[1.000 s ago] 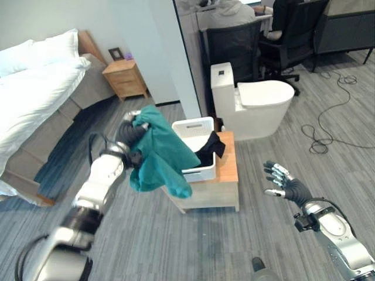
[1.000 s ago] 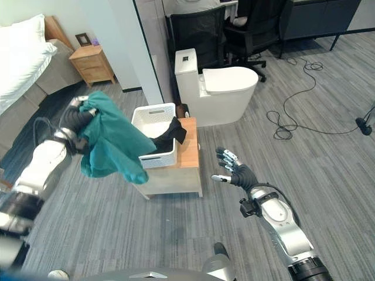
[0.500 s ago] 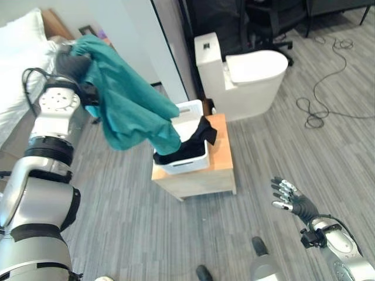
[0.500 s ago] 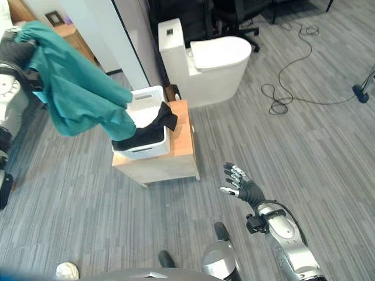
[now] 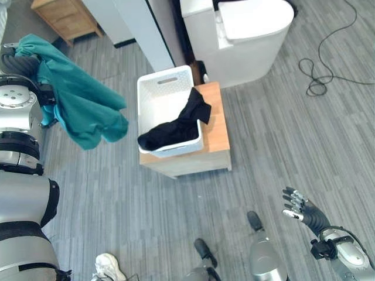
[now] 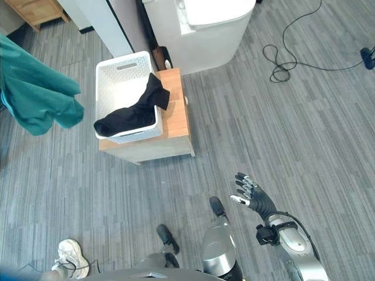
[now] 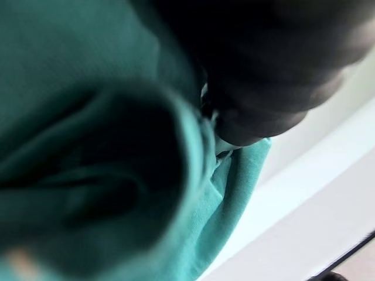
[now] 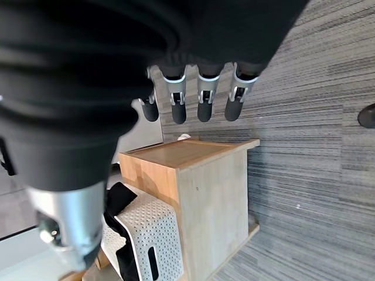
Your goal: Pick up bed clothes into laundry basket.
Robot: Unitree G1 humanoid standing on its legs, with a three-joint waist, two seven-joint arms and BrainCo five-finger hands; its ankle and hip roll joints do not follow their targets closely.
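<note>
My left hand [image 5: 13,58] is raised at the far left, shut on a teal garment [image 5: 82,108] that hangs from it in folds. The garment hangs left of the white laundry basket [image 5: 165,79], apart from it. Up close in the left wrist view, the teal cloth [image 7: 117,193] bunches against the hand's dark cover. The basket stands on a low wooden stand [image 5: 214,146]. A black garment [image 5: 176,126] lies inside it, one end draped over the right rim. My right hand [image 6: 252,197] is open, low at the right, far from the basket; its fingers [image 8: 202,102] are straight.
A white toilet [image 5: 246,26] stands just behind the wooden stand, with a pale partition wall [image 5: 137,26] to its left. A wooden nightstand [image 5: 58,14] sits at the top left. A cable [image 5: 325,67] loops on the grey plank floor. A white shoe [image 5: 108,266] shows at the bottom left.
The camera has tipped downward, so the whole scene has shifted. The teal garment stays in my left hand and now hangs beside the basket instead of overlapping its left edge. My right hand stays open.
</note>
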